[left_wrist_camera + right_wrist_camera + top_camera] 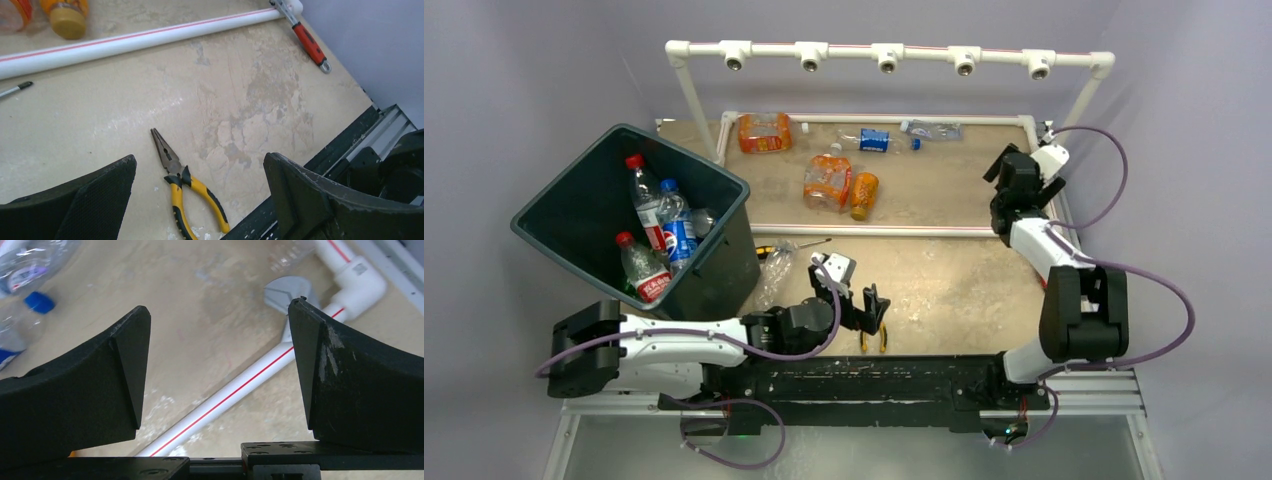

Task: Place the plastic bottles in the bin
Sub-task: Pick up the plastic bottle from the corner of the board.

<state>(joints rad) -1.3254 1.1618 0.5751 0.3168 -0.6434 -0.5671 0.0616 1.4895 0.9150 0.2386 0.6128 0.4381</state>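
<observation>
Plastic bottles (828, 182): probably light, thin-walled and slick, so best gripped across the mid-body (caps look too small). Several lie on the far, mottled surface (944, 285) beyond a white pipe rail (894, 230); others sit in the dark bin (716, 280). Left gripper (200, 165) and right gripper (218, 315): jaws wide apart, empty.
</observation>
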